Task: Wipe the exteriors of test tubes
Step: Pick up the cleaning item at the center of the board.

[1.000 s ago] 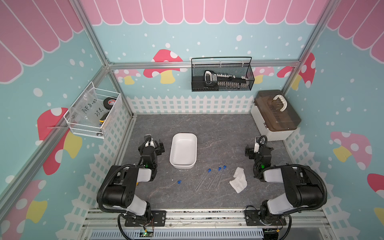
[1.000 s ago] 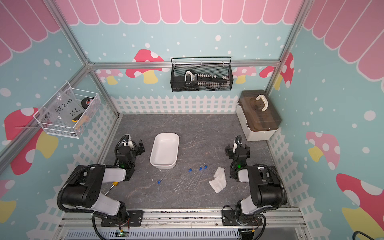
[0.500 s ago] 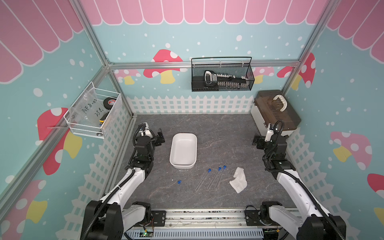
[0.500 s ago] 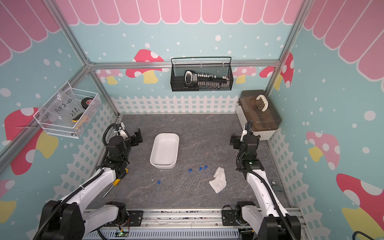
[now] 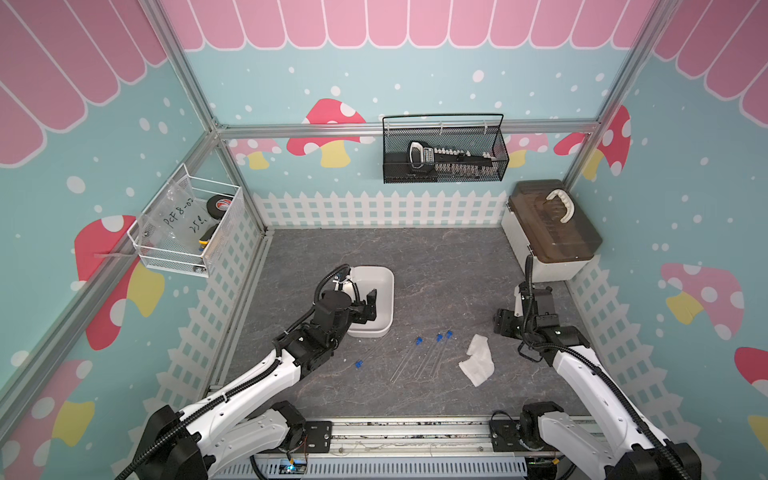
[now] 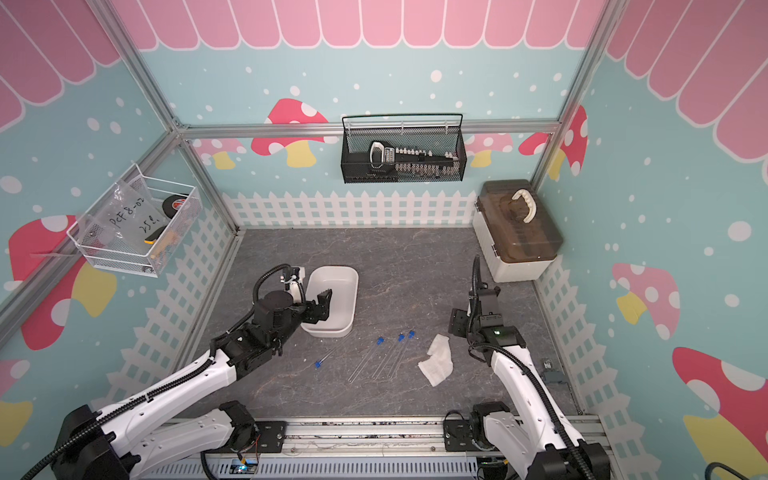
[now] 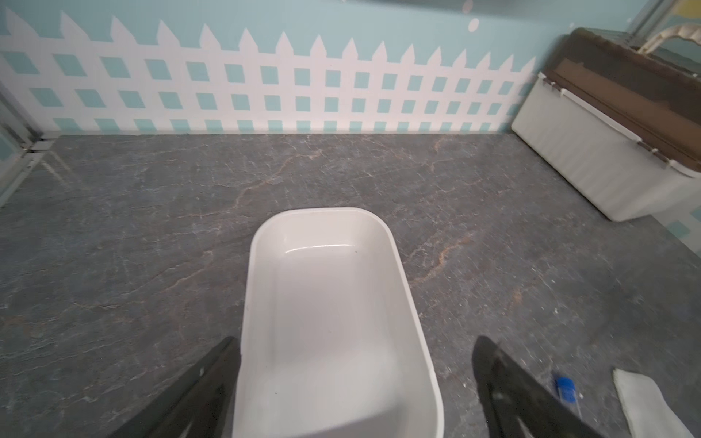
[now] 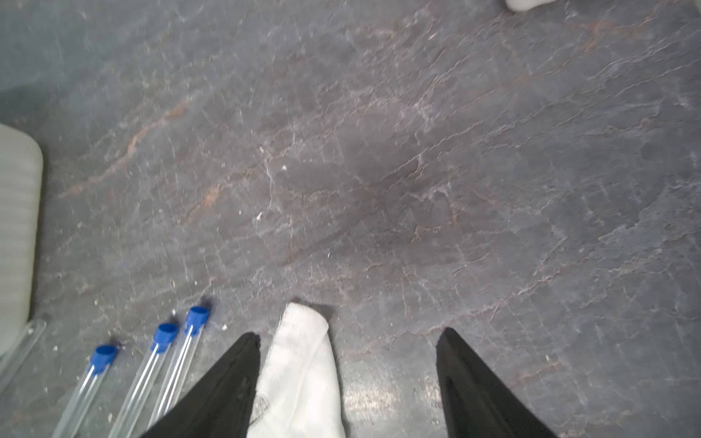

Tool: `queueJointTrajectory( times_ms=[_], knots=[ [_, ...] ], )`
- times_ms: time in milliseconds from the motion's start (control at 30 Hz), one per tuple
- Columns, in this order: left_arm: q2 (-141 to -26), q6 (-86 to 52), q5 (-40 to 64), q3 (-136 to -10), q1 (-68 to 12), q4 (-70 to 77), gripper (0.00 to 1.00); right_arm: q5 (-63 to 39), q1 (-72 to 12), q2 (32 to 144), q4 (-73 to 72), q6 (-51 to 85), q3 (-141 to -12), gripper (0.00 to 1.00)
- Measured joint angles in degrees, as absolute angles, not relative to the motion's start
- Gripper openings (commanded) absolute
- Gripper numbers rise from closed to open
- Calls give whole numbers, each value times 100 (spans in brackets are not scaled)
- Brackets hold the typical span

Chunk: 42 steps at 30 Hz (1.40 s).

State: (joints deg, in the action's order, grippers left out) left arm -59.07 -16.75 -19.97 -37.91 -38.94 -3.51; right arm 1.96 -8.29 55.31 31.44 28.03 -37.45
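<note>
Three test tubes [image 5: 432, 353] with blue caps lie side by side on the dark table in both top views [image 6: 392, 353]. A fourth test tube [image 5: 365, 357] lies apart, nearer the white tray [image 5: 384, 276]. My left gripper [image 5: 359, 297] hangs open over the tray [image 7: 322, 212], with nothing between its fingers [image 7: 356, 339]. My right gripper [image 5: 524, 316] is open well above the table, beyond and to the right of the far tip of the crumpled white cloth [image 8: 303, 371]. That tip lies beside one finger [image 8: 349, 333], apart from the other. The three capped tubes [image 8: 165, 335] lie beyond that finger.
A white box with a brown lid [image 5: 552, 232] stands at the back right corner. A black wire basket [image 5: 444, 153] hangs on the back wall and a white wire basket [image 5: 187, 224] on the left wall. White picket fencing edges the table.
Both arms have unfolded from the table's front. The left gripper swung right to above the tray. The right gripper came back toward the table's front and rose slightly beside the cloth.
</note>
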Motion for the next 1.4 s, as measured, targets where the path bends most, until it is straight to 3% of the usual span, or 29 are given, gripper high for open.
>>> queueJointTrajectory(
  times_ms=[267,833,1300,1400],
  knots=[
    [-6283,-1791,-2025,-3785,-4554,-515,95,515,-1647,6003,3481,3142,-3719,62],
    [-6473,-1920,-1938,-3647,-4628,-412,95,633,-2408,7961,3116,3518,-4198,44],
    [-6379,-2064,-1905,-3402,-4633,-353,95,650,-2486,8412,2862,3680,-4160,27],
    [-6329,-2097,-1817,-3345,-4635,-351,95,698,-2486,8436,2814,3673,-4156,18]
  ],
)
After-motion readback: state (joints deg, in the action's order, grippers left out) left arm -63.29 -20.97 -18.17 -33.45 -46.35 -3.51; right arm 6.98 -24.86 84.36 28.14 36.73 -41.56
